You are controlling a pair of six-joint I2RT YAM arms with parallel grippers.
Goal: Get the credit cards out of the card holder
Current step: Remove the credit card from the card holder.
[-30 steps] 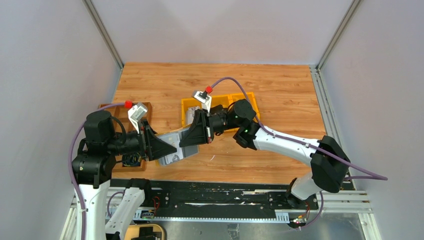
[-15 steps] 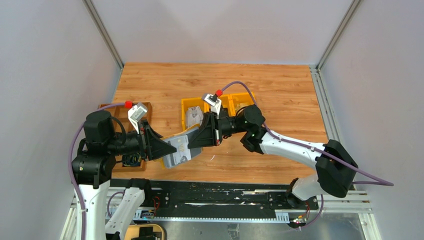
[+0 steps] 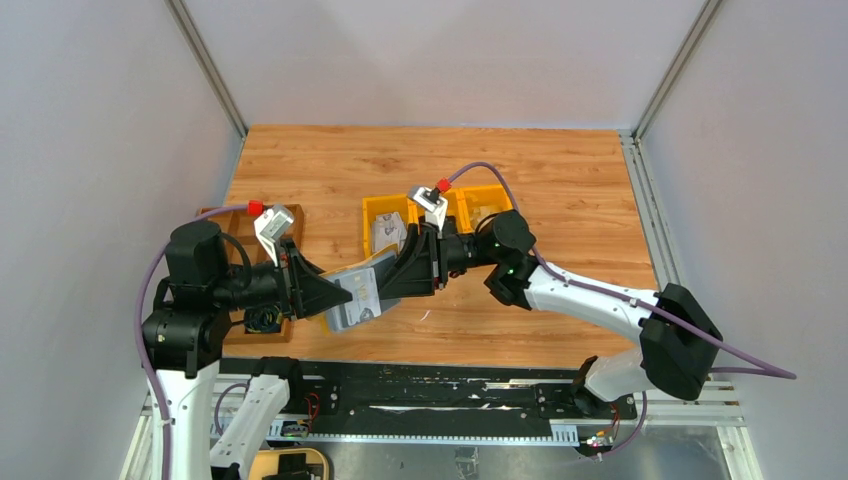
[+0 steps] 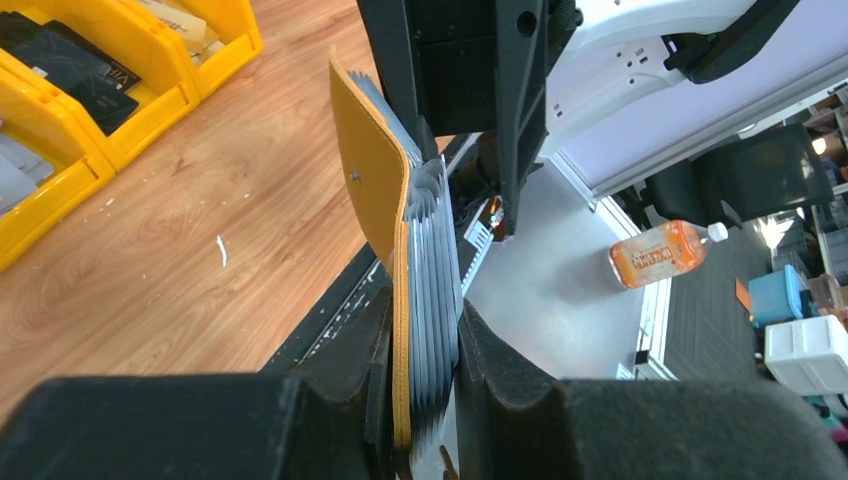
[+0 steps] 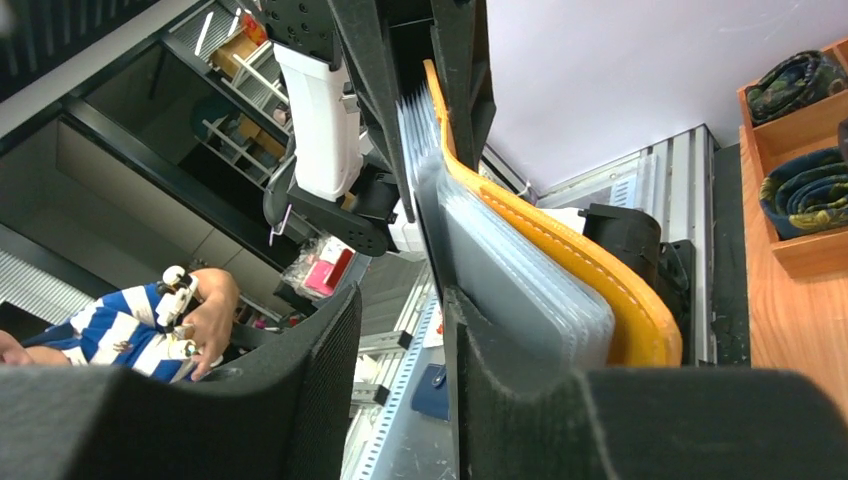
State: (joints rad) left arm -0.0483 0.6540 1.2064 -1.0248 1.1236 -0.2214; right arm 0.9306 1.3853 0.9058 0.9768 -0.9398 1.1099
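The mustard-yellow card holder [image 3: 358,292] is held above the table's front edge, its grey sleeves fanned open. My left gripper [image 3: 335,300] is shut on its lower edge; in the left wrist view [image 4: 425,335] the yellow cover [image 4: 368,180] and the grey sleeves [image 4: 432,230] are pinched between the fingers. My right gripper [image 3: 388,283] meets the holder from the right. In the right wrist view it [image 5: 400,345] is open with nothing in the gap. The sleeves [image 5: 520,290] and cover [image 5: 600,275] lie against the outer side of one finger [image 5: 500,400]. No loose card shows.
Yellow bins [image 3: 440,212] holding cards stand behind the grippers, also in the left wrist view [image 4: 100,95]. A brown compartment tray [image 3: 238,225] with rolled items sits at the left, also in the right wrist view [image 5: 800,150]. The black rail [image 3: 430,385] runs along the table's front.
The right arm has shifted a little to the right. The holder has hardly turned in the left gripper. The left arm has hardly moved.
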